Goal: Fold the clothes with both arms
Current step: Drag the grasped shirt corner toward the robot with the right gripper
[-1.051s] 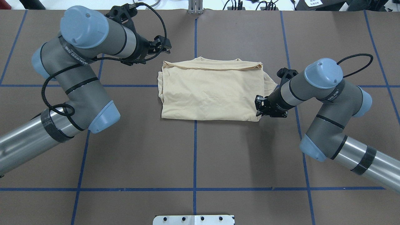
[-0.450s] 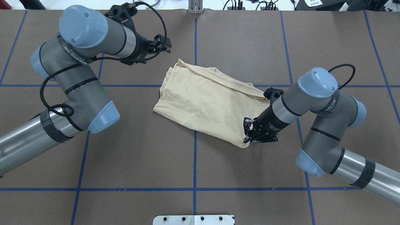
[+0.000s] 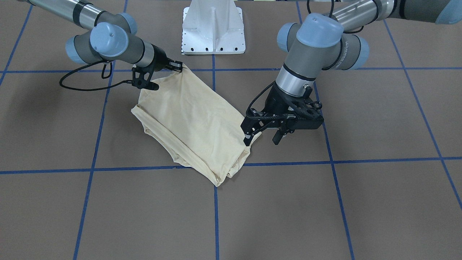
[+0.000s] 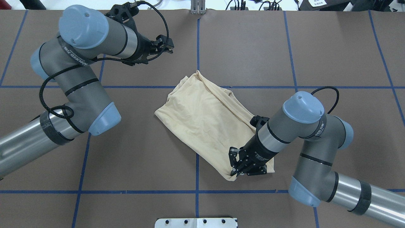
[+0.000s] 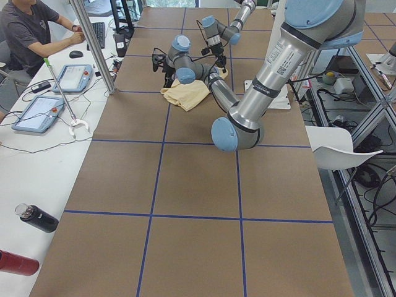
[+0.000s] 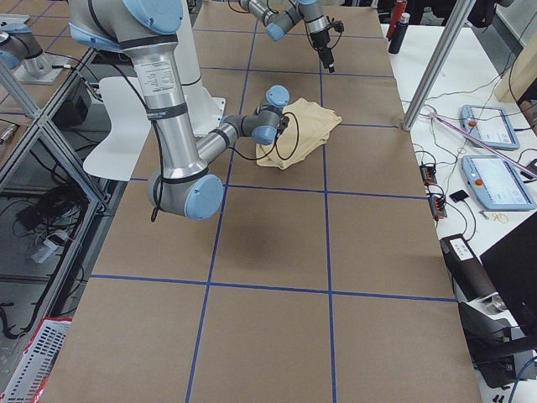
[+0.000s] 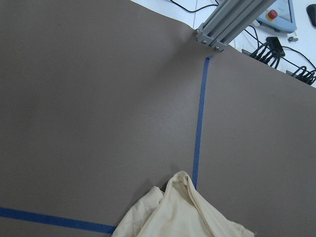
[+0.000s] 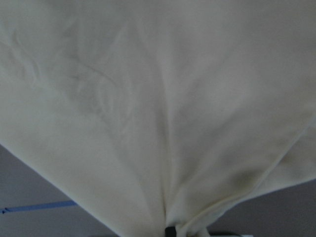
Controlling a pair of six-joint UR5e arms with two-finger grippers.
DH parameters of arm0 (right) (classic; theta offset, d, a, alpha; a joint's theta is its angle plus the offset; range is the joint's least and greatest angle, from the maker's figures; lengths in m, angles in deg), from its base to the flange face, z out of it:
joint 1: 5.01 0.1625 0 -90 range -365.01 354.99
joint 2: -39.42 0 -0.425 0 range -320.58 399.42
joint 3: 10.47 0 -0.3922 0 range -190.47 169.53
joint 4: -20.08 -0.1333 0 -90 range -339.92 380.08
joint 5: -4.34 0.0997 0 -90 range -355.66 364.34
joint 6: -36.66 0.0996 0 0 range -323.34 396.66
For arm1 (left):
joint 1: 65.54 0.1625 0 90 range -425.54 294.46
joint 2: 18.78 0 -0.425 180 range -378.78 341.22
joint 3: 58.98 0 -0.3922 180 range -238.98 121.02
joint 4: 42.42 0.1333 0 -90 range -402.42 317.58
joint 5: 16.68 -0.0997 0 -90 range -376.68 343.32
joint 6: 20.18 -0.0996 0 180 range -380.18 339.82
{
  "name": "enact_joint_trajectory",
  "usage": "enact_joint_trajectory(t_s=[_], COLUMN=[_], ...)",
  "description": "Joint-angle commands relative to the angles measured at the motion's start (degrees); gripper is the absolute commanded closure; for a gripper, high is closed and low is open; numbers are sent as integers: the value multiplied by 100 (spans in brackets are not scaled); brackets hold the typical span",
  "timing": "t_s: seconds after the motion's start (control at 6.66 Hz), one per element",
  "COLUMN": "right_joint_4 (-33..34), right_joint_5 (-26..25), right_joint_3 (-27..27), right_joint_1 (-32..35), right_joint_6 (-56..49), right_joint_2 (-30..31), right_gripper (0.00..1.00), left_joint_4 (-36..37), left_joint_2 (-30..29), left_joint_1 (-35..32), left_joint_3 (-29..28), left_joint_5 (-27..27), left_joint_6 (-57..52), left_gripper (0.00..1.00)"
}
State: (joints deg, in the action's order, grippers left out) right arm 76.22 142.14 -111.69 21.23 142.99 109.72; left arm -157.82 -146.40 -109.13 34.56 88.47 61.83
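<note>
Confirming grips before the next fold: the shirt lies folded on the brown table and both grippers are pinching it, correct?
Not both. Only the right gripper pinches the shirt, at its corner nearest the robot; the left gripper hangs open above the brown table, off the cloth. The overhead exterior view shows it. The shirt is folded, as you say.

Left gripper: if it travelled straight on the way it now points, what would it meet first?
Probably the bare table, beside the blue tape line just beyond the shirt. The open left gripper slants down toward it, though depth is uncertain.
</note>
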Motion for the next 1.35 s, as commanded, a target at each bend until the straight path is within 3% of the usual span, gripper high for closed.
enact_joint_trajectory(t_s=[0.0,0.15,0.3,0.45,0.9,1.2], right_joint_4=[-6,-7,-15,-33,-42,-50], right_joint_5=[-52,-61,34,18,53,9], right_joint_3=[-55,-55,-38,-64,-117,-134], right_joint_1=[-478,-557,-558,-550,-261,404], right_joint_6=[554,590,582,608,582,538], right_joint_2=[-139,-175,-192,-158,-105,-166], right_gripper=[100,100,93,1,0,0], left_joint_4=[-9,-9,-18,-26,-44,-96], left_joint_2=[167,203,238,229,238,378], left_joint_1=[0,0,0,0,17,480], left_joint_3=[172,182,182,182,173,164], left_joint_5=[6,-3,-3,-3,6,6], left_joint_6=[-9,-9,-9,-9,-53,-36], left_gripper=[1,1,1,1,1,1])
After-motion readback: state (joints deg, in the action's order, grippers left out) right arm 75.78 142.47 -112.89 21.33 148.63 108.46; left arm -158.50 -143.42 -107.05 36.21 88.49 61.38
